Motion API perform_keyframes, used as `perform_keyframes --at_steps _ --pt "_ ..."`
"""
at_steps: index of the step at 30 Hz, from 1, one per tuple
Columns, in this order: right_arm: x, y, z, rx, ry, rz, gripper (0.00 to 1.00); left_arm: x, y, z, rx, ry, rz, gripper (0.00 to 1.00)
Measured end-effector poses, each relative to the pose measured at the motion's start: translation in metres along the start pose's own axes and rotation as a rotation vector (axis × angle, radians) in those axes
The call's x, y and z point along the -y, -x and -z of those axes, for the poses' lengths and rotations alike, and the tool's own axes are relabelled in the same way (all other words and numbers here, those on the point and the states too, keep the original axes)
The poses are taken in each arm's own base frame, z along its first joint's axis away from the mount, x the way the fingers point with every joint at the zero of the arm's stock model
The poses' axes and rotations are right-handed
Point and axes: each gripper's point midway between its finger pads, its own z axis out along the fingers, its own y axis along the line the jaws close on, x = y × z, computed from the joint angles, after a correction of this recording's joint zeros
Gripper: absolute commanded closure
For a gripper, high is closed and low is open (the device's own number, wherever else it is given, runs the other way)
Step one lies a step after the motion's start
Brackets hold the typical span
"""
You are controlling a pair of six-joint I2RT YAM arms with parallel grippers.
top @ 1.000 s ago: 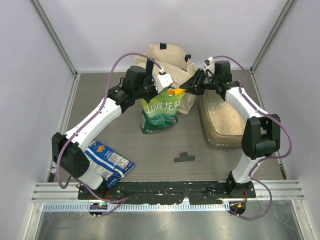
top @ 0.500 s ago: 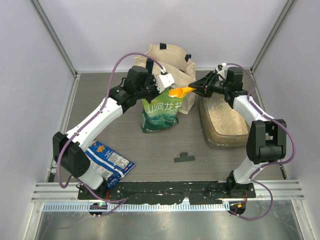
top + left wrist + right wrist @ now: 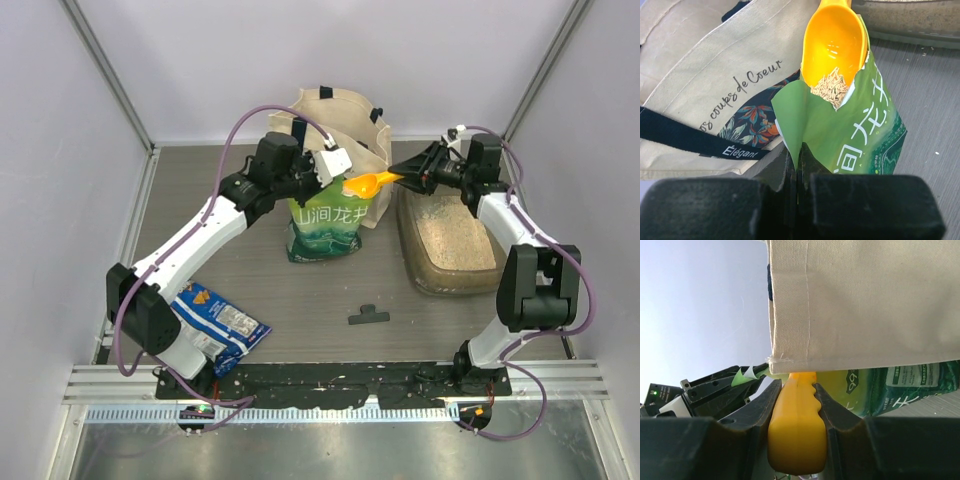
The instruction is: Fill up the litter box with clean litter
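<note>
Your right gripper [image 3: 412, 172], clamped on the scoop [image 3: 368, 184], has drawn it to the mouth of the pouch [image 3: 325, 225], which your left gripper [image 3: 318, 170] holds by the lip; little litter [image 3: 830, 87] is aboard for the box [image 3: 425, 275].

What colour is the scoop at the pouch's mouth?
Bright orange-yellow scoop, clearest in the left wrist view.

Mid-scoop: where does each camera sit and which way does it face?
Top external: high behind the bases, looking down at the table; left arm, right arm show.
Left wrist: looks past the left gripper, pinching the pouch's lip, at the orange scoop.
Right wrist: looks along the right gripper, gripping the scoop handle, toward the tote bag.
All share scoop and pouch.
</note>
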Motion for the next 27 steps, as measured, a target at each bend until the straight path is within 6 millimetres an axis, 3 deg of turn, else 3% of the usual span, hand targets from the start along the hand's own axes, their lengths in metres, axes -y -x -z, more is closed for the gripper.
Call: perform_keyframes --at_steps 7,27 --pt "-0.004 0.003 0.016 0.021 -0.001 0.000 0.99 0.007 0.008 -0.003 0.034 -0.022 -0.011 1.00" --pt "-0.012 -0.001 0.036 0.077 -0.114 0.069 0.99 0.017 0.016 -0.008 0.066 -0.056 -0.003 1.00"
